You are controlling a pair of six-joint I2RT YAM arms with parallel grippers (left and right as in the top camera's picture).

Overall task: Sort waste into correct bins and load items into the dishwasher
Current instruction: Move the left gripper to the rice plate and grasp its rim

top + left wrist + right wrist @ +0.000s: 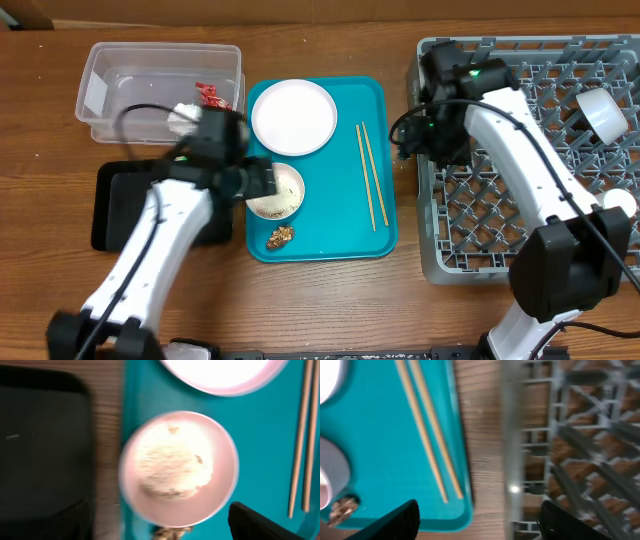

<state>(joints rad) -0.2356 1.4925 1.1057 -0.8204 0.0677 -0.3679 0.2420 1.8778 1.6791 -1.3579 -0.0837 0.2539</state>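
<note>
Two white arms work over a wooden bench [330, 300]. From overhead, the left claw [268, 185] hovers at a small round pale bowl [282, 196] of white rice [278, 203] on a teal serving tray [345, 205], which also carries a round white-pink plate [293, 117], two thin wooden chopsticks [372, 175] lying side by side and a small brown food scrap [280, 236]. To the left, a clear rectangular plastic tub [120, 85] holds a crumpled red wrapper [212, 95] and a crumpled white tissue wad [183, 118], with a shallow black rectangular tray [112, 205] just below it. The right claw [412, 140] hangs at the left edge of a large square grey plastic dish rack [530, 150], where a white cup [603, 112] lies. The left wrist view, blurred, shows the dark fingers [260, 522] spread wide on either side of the bowl, gripping nothing. The right wrist view, also blurred, shows its fingers [400, 520] spread and empty over the strip of bench between tray and rack, the chopsticks just to the left.
</note>
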